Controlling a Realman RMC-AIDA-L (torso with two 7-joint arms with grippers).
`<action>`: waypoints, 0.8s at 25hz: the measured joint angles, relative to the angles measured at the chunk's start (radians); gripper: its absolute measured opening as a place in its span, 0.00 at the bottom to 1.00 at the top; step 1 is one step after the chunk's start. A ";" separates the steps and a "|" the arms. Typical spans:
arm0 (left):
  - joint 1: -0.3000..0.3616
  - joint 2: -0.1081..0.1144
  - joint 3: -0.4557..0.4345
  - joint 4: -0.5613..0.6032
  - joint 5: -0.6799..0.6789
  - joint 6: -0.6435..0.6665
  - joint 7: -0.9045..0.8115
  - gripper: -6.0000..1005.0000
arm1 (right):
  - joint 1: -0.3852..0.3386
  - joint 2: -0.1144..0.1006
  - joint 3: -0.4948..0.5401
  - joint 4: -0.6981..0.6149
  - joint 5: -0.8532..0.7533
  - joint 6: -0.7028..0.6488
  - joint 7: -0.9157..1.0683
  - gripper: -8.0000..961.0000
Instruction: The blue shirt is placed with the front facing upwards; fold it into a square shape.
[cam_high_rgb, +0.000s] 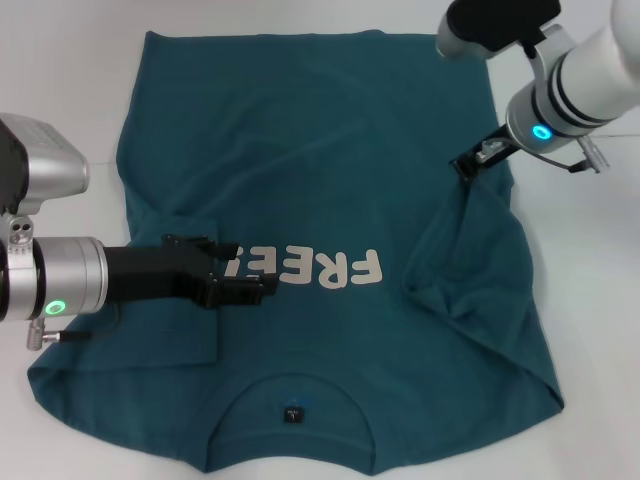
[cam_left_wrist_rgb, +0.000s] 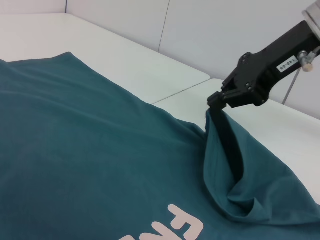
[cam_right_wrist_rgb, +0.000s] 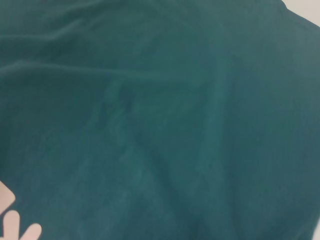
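The right gripper (cam_high_rgb: 466, 163) is pinching the shirt (cam_high_rgb: 330, 160) edge, lifting it; the left gripper (cam_high_rgb: 262, 285) is lying over the lettering (cam_high_rgb: 318, 268), grip unclear.

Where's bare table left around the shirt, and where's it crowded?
Free: a white table strip beyond the blue shirt on the robot's left, and a narrower one at its right side below the right gripper. Crowded: the left gripper sits over the lettering; the right gripper pinches a lifted edge.
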 joint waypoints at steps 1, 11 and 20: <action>0.000 0.000 0.000 0.000 0.000 0.001 0.000 0.85 | 0.006 0.000 0.000 0.005 0.000 0.005 0.003 0.02; 0.003 0.000 0.000 0.001 0.000 0.002 -0.002 0.85 | 0.025 -0.001 -0.006 0.027 0.000 0.038 0.021 0.02; 0.002 -0.001 0.000 -0.002 0.000 0.003 -0.002 0.85 | 0.049 0.001 -0.003 0.085 0.001 0.092 0.015 0.05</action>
